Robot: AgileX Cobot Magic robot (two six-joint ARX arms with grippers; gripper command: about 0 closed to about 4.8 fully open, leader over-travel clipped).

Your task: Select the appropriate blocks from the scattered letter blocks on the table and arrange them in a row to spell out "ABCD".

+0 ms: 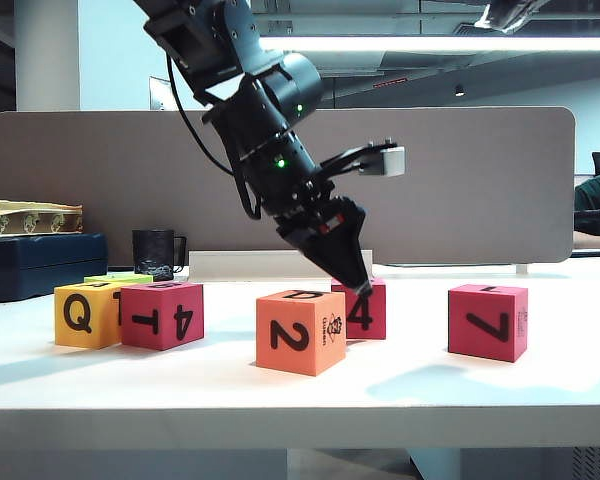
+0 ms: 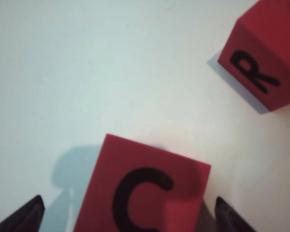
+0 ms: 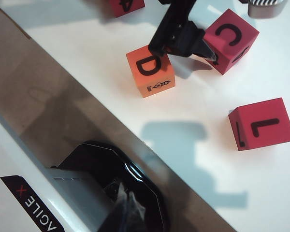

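Note:
On the white table [image 1: 180, 380] stand a yellow Q cube [image 1: 85, 315], a pink-red T/4 cube [image 1: 162, 315], an orange 2 cube [image 1: 300, 332] with D on top [image 3: 150, 70], and behind it a pink-red 4 cube [image 1: 368, 312] with C on top [image 2: 140, 188] [image 3: 230, 41]. My left gripper [image 1: 365, 287] [image 2: 128, 215] points down over this C cube, open, with one black fingertip [image 2: 24, 215] on each side and clear of it. My right gripper [image 3: 128, 208] hangs back by its arm's base, its fingers together, and it does not show in the exterior view.
A pink-red 7 cube [image 1: 488, 320] with L on top [image 3: 261, 123] stands at the right. A lime-green cube [image 1: 120, 279] peeks out behind the yellow one. A black mug [image 1: 155, 252], a dark case [image 1: 40, 260] and a grey partition [image 1: 480, 180] line the back.

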